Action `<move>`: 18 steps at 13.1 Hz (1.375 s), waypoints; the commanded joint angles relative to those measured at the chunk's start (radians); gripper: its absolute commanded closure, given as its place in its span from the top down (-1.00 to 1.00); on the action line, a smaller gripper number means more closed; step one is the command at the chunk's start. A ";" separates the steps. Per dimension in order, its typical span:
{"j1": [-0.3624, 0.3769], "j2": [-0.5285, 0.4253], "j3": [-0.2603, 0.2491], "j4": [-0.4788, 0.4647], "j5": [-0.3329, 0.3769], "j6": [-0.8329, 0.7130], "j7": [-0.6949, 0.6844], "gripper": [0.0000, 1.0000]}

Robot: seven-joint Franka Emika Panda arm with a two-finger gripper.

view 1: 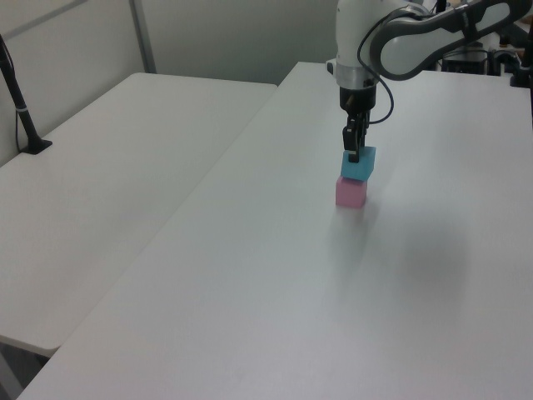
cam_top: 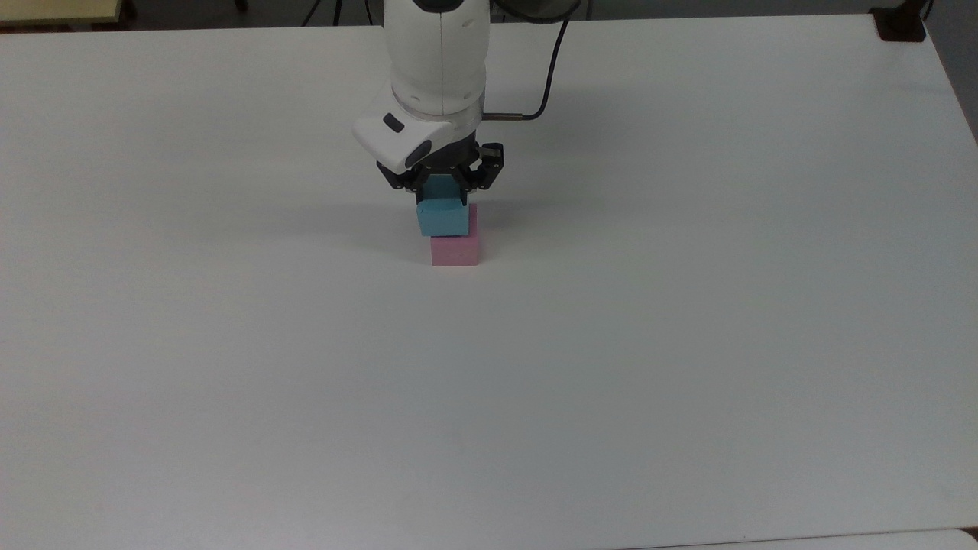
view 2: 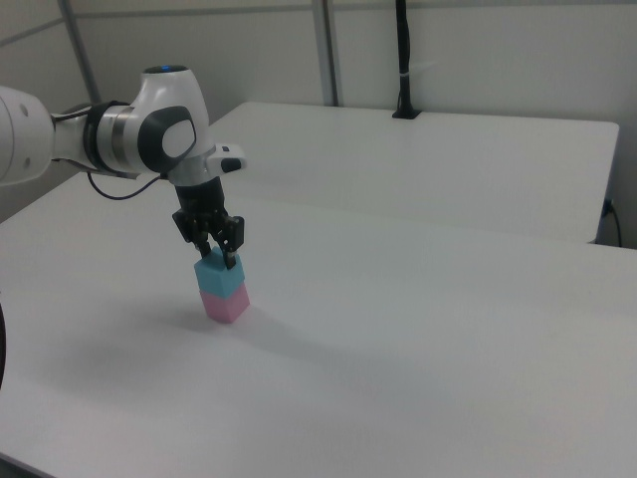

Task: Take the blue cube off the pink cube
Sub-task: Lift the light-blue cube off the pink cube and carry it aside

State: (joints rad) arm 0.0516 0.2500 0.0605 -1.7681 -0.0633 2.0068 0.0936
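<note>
The blue cube (cam_top: 443, 218) sits on top of the pink cube (cam_top: 454, 250) near the middle back of the white table (cam_top: 688, 344), shifted a little toward the top view's left and slightly tilted. My gripper (cam_top: 442, 195) comes straight down from above and is shut on the blue cube's upper part, one finger on each side. In the left view the blue cube (view 1: 358, 164) still rests on the pink cube (view 1: 351, 192) beneath the gripper (view 1: 354, 154). The right view shows the same stack, blue cube (view 2: 219, 274) over pink cube (view 2: 225, 303).
A black cable (cam_top: 546, 84) loops off the arm's wrist. A black post base (cam_top: 901, 23) stands at the table's far right corner. A second white table (view 1: 108, 167) with a black pole (view 1: 21, 108) adjoins on the left view's left.
</note>
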 commanded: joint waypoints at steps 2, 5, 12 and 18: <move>-0.071 -0.066 0.001 0.002 -0.009 -0.037 -0.046 -0.01; -0.146 -0.066 -0.008 0.016 -0.020 -0.045 -0.144 -0.01; -0.348 -0.155 -0.015 -0.208 -0.067 0.022 -0.442 -0.01; -0.371 -0.166 -0.016 -0.398 -0.124 0.276 -0.442 0.02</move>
State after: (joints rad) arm -0.3123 0.1255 0.0455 -2.1073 -0.1660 2.2405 -0.3375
